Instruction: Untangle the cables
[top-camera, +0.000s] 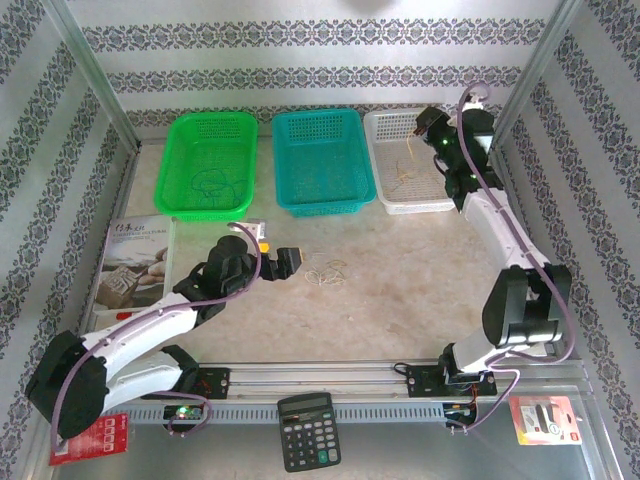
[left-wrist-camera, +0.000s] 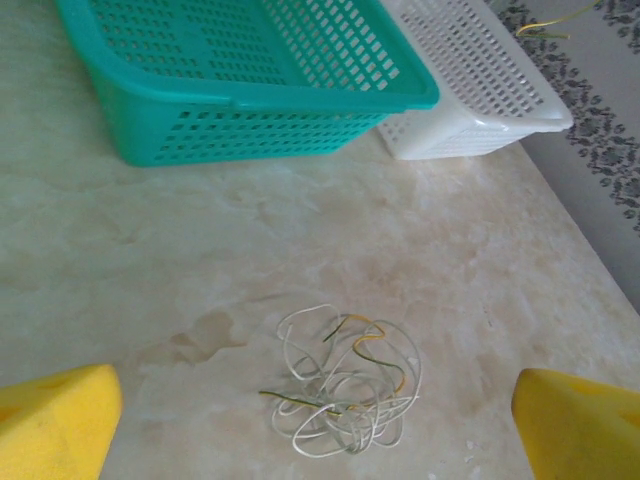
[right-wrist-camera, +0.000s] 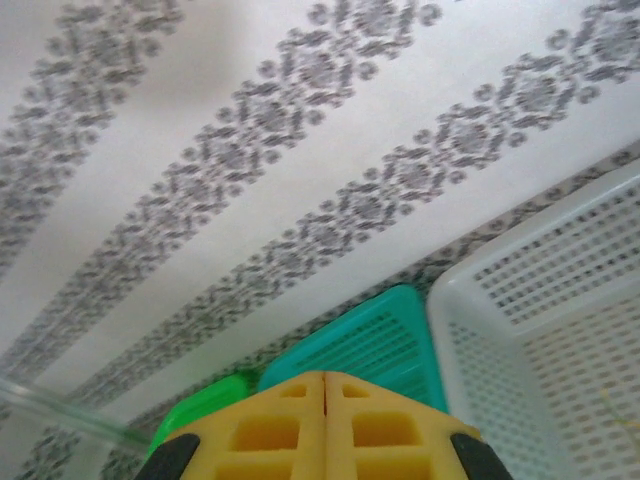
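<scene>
A: The left gripper (left-wrist-camera: 315, 440)?

B: Jaws spread wide, gripping nothing. Its yellow pads (left-wrist-camera: 55, 420) flank the cables (left-wrist-camera: 345, 385), a small curly clump lying on the marble table (left-wrist-camera: 150, 250).

A: Farther back?

B: Teal basket (left-wrist-camera: 250, 90), white basket (left-wrist-camera: 480, 90) beside it. The right gripper (right-wrist-camera: 323, 420) hovers over the white one, pads pressed together, a yellow cable hanging from between them.

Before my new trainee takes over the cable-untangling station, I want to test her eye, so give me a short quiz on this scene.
1. True or false: the left gripper is shut on the cable clump.
2. The right gripper hangs above which one? A green basket, B teal basket, C white basket.
3. Name the black device at the bottom edge of the overhead view.
Key: 1 false, its jaws stand open around the clump; 2 C; 3 calculator.
</scene>
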